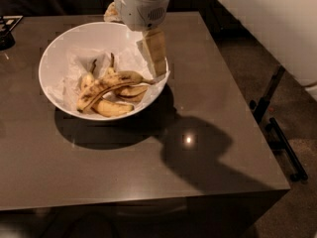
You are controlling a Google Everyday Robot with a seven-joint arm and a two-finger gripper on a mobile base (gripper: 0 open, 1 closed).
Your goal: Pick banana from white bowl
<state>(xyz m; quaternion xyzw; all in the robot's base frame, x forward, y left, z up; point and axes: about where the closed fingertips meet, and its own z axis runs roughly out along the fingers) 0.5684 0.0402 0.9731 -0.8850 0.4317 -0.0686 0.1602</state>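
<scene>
The white bowl (49, 58) stands on the back left part of a dark table and is lined with crumpled white paper. Several bananas lie in its front half. The banana (106, 87) is the longest one, brown-speckled with a dark streak; it lies slanted across the others, and its thin dark stem points right toward the rim. My gripper (154, 53) hangs from a white wrist above the bowl's right inner side, just above and to the right of the banana's stem end, apart from the fruit.
The dark table (198, 172) ends at a front edge low in the view and a right edge well to the right of the bowl. A black object (6, 31) sits at the far left. A dark metal stand (277, 118) stands on the floor to the right.
</scene>
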